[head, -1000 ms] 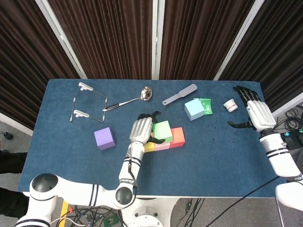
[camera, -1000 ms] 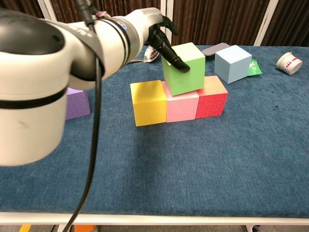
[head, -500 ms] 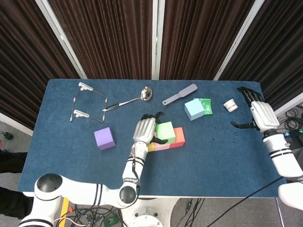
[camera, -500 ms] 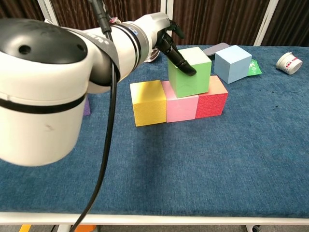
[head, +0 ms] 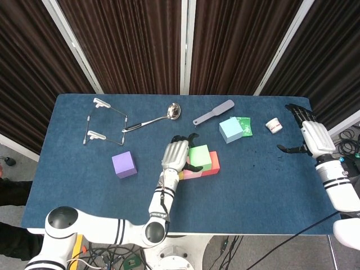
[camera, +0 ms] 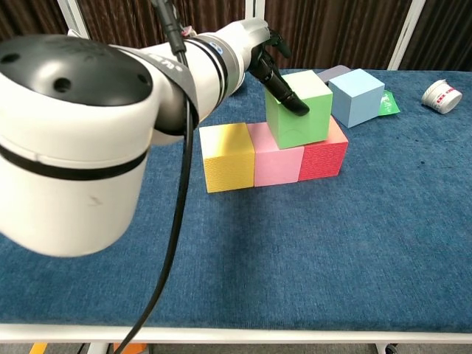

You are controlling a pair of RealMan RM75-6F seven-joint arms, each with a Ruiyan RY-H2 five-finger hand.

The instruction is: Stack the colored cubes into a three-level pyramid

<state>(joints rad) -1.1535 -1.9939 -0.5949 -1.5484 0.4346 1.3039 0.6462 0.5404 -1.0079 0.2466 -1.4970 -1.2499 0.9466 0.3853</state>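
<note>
Chest view: left robot hand (camera: 269, 63) is gripping the green cube (camera: 298, 108), fingers wrapped over its top and near face, and is seating it on the second level, straddling the seam between the pink cube (camera: 276, 153) and red cube (camera: 321, 150). Yellow cube (camera: 227, 155) is touching the pink cube's other side, top bare. Judging from this, the next second-level slot lies over the yellow-pink seam. Purple cube (head: 124, 164) is lying well to the left of the yellow cube, nearer the left arm; light blue cube (camera: 355, 96) is sitting behind the red cube. Right robot hand (head: 308, 136) is hovering empty, fingers spread, far past the red cube.
</note>
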